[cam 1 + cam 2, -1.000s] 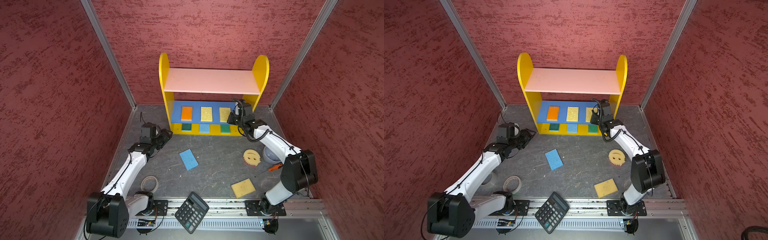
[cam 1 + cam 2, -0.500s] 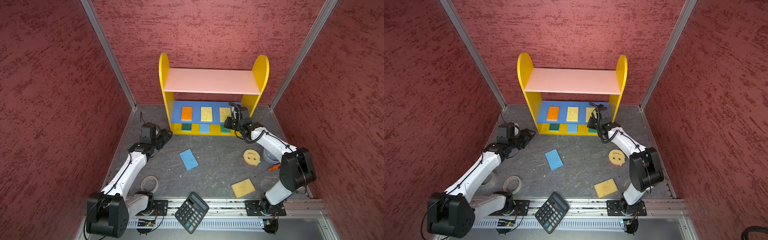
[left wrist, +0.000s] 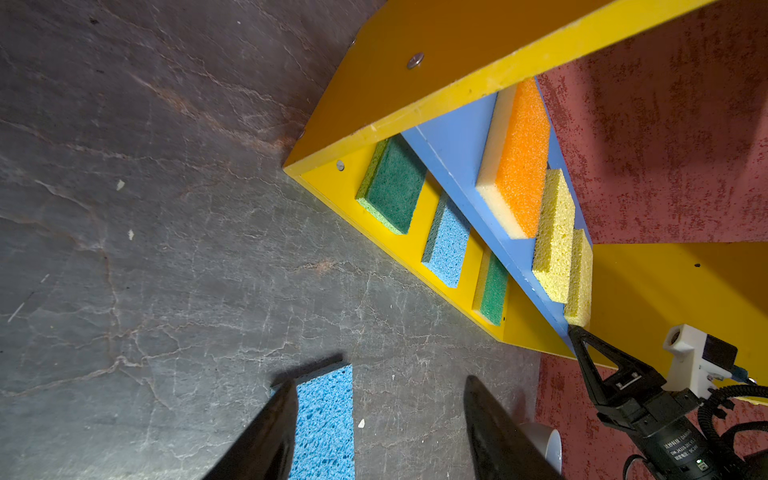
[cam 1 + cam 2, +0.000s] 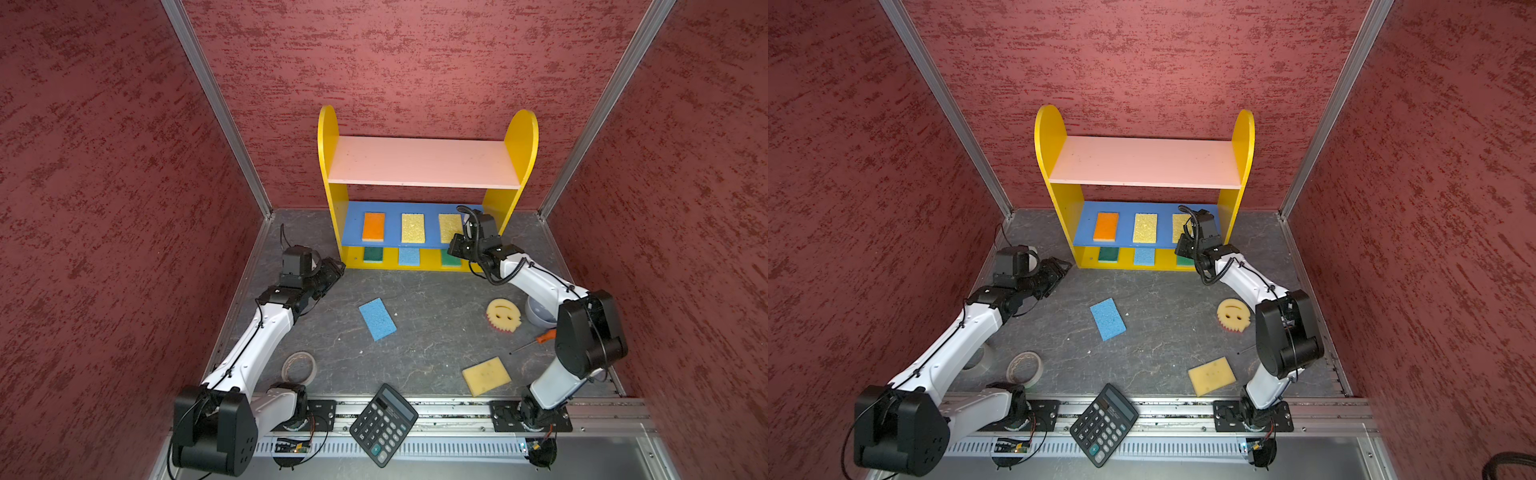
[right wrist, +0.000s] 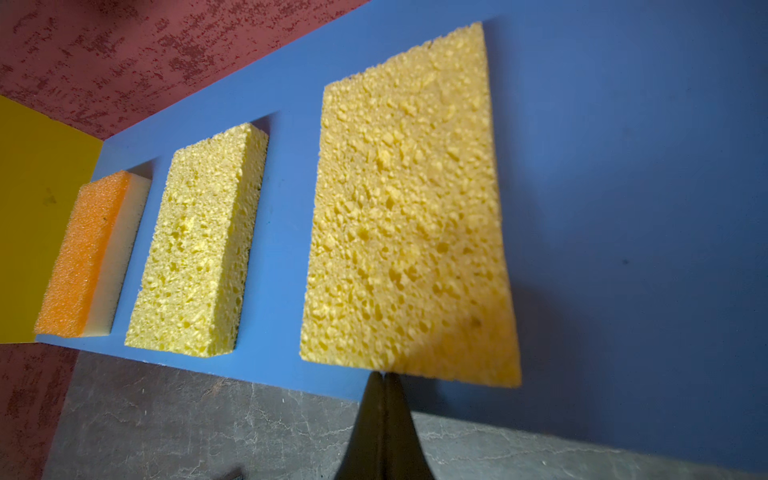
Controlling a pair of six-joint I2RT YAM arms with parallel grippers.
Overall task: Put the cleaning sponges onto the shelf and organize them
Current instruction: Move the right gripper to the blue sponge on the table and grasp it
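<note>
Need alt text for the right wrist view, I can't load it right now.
The shut right hand points its tips at the near edge of a yellow sponge lying flat on the blue board. Further along the board lie a second yellow sponge and an orange sponge, spaced apart.

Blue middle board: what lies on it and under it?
On it: orange sponge, middle yellow sponge, right yellow sponge with the shut right gripper at its front edge. Under it: left green sponge, blue sponge, right green sponge, backs covered by the board.
</note>
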